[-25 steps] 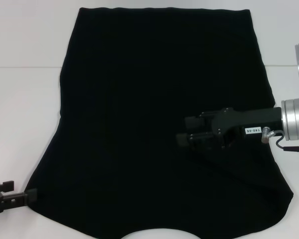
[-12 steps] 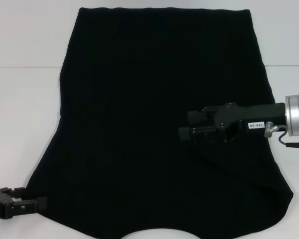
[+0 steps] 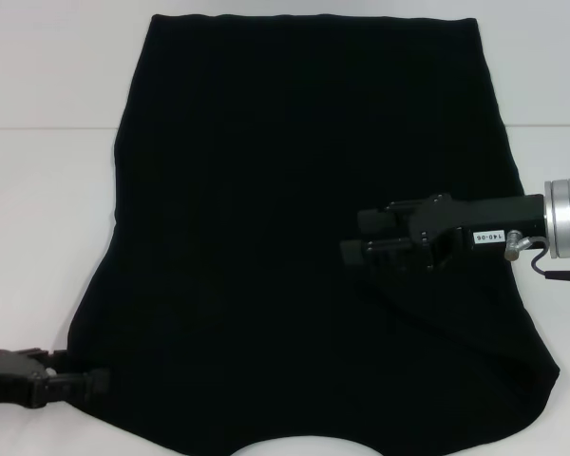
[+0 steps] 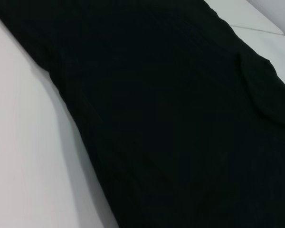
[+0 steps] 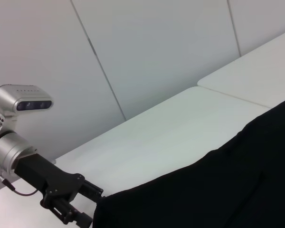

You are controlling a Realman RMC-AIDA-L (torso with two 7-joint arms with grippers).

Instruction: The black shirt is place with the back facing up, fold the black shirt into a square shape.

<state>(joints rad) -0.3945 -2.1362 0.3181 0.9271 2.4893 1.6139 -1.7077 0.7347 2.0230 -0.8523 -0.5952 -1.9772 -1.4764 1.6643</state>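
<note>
White table [image 3: 38, 237] | black shirt [image 3: 266, 190] flat | left gripper [image 3: 85, 384], right gripper [image 3: 356, 237]: jaws unclear

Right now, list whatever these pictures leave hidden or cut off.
- Black shirt: near neck end cut by the head view's bottom edge; any print faces down.
- Left tool: dark fingers merge with the fabric at the shirt's near-left edge, so grip unreadable.
- Right tool: black on black, finger gap unclear.
</note>
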